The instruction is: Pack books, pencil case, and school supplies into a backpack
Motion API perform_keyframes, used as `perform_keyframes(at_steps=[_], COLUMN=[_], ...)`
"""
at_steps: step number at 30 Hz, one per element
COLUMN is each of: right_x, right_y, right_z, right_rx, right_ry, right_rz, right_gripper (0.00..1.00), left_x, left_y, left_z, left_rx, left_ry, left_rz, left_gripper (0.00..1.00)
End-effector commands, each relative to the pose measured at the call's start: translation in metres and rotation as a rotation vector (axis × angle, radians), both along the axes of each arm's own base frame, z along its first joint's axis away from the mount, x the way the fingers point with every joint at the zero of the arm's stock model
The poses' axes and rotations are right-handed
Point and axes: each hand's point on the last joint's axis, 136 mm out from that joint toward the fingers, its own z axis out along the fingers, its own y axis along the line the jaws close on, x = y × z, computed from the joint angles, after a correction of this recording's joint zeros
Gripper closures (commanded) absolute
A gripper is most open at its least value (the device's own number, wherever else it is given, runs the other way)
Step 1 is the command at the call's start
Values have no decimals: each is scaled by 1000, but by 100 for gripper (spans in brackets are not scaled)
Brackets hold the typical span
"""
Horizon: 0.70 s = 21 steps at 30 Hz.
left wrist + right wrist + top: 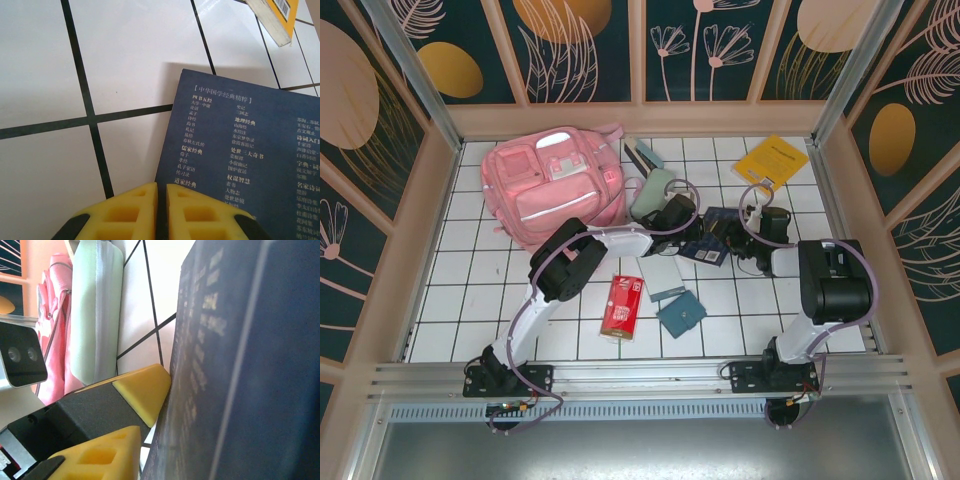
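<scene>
One backpack (545, 190), one yellow book (772, 160), one case (655, 190); the arms hide how many dark ones. Left claw (161, 194) pinches a navy book (240, 165); right claw (742, 238), I cannot tell.

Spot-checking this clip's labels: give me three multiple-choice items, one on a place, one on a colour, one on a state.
1. Where on the table does the yellow book lie? A) far right B) near left C) front centre
2. What colour is the pencil case? A) red B) mint green C) navy
3. How do the left gripper's jaws stand? A) wide apart B) half open C) closed together
Answers: A, it lies far right in the top view. B, it is a pale green pouch. C, its yellow fingers nearly touch.
</scene>
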Motion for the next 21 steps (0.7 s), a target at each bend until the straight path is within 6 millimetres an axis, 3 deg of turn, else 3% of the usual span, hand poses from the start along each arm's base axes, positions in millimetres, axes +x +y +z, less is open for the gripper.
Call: perform_keyframes(at_steps=[1, 9, 13, 15, 18, 21], right_x=[11, -6, -10, -10, -8, -9], right_y=[2, -9, -11, -8, -5, -6], right_z=[17, 12, 12, 12, 14, 25], right_rx=[-23, -47, -37, -25, -2, -3], right_ry=[-72, -23, -22, -21, -24, -62], right_rz=[12, 3, 11, 29, 39, 27], right_gripper=[70, 65, 79, 98, 100, 100], left_x=[-46, -40, -39, -38, -36, -30], left_y=[20, 26, 24, 23, 21, 18], left_z=[-72, -74, -74, -71, -64, -36], left_rx=[152, 157, 153, 150, 150, 139], left_ry=[188, 187, 186, 181, 165, 112], left_rz=[-65, -52, -57, -61, -70, -83], left_gripper=[85, 85, 85, 85, 81, 66])
